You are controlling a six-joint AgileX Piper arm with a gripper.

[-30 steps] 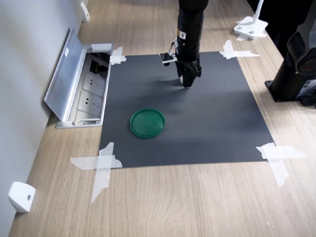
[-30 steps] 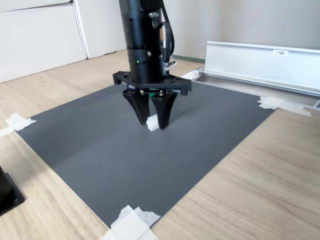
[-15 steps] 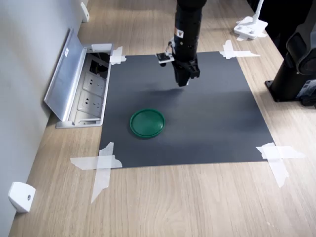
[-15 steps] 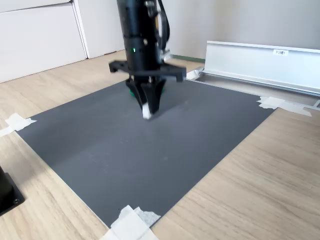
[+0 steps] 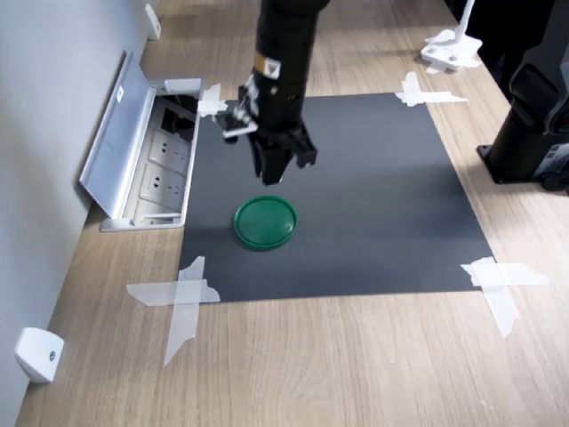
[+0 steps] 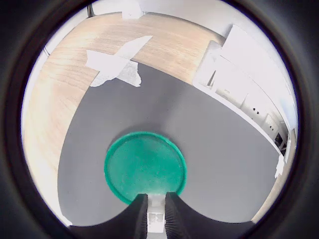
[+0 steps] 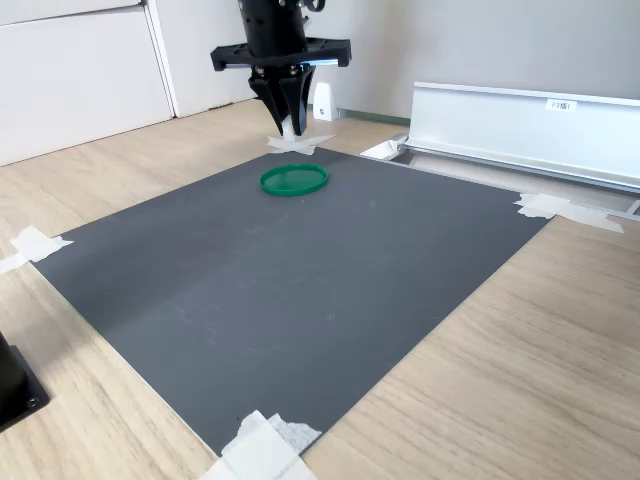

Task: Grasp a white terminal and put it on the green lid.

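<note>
i see the round green lid (image 5: pixel 265 221) lying flat on dark matting, the tiny white terminal (image 6: pixel 155 218) held above its edge.

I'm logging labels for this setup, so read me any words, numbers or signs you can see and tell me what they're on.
Nothing is legible.
Small yellow label on the arm: too blurred to read.
White sticker on the open metal cover of the table socket box: dark characters, too small to read.
The gripper, white terminal and green lid show no text.
</note>
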